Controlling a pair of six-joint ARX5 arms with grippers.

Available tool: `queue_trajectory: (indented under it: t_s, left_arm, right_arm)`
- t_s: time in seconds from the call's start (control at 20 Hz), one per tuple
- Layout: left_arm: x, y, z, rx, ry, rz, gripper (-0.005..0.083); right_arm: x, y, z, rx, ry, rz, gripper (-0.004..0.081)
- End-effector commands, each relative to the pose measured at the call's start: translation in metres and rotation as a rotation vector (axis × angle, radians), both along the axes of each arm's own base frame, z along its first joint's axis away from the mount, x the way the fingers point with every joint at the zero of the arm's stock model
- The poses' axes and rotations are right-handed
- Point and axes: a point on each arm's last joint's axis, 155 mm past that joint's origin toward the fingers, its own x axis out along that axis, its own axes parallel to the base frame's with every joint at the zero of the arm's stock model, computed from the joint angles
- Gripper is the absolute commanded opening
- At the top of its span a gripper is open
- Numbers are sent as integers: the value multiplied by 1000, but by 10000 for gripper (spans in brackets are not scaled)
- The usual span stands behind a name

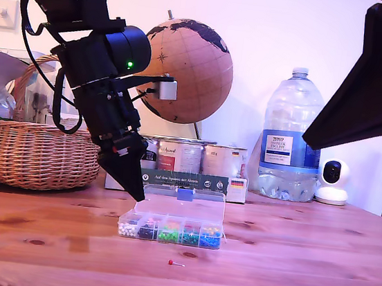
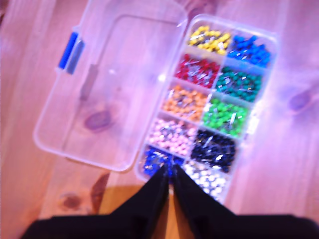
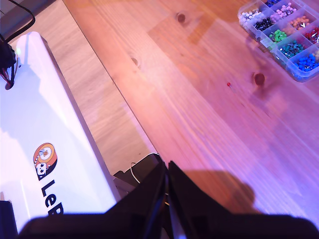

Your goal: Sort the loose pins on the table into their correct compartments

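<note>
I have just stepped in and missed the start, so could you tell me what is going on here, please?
I am sorting map pins into a clear compartment box standing open on the wooden table. My first gripper hangs with its jaws together just over the dark blue compartment at one end of the box; whether it holds a pin I cannot tell. My second gripper hovers high, closed and away from the box. One red pin lies loose on the table in front of the box.
</note>
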Motion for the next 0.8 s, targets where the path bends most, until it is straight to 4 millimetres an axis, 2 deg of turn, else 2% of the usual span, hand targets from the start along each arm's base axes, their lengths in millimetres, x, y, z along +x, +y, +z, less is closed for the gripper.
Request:
queue_trajectory:
  t_s: [0.0, 0.55, 0.65, 0.75]
  left_arm:
    - [-1, 0, -13, 15, 20, 1, -23]
    - [2, 4, -13, 34, 5, 13, -6]
    - [2, 4, -13, 34, 4, 13, 48]
    - [2, 4, -13, 34, 5, 13, 64]
  right_arm:
    - [-3, 1, -5, -2, 11, 11, -13]
    - [-2, 1, -4, 1, 6, 11, -13]
    - [-2, 1, -4, 1, 6, 11, -13]
    - [-2, 1, -4, 1, 6, 11, -13]
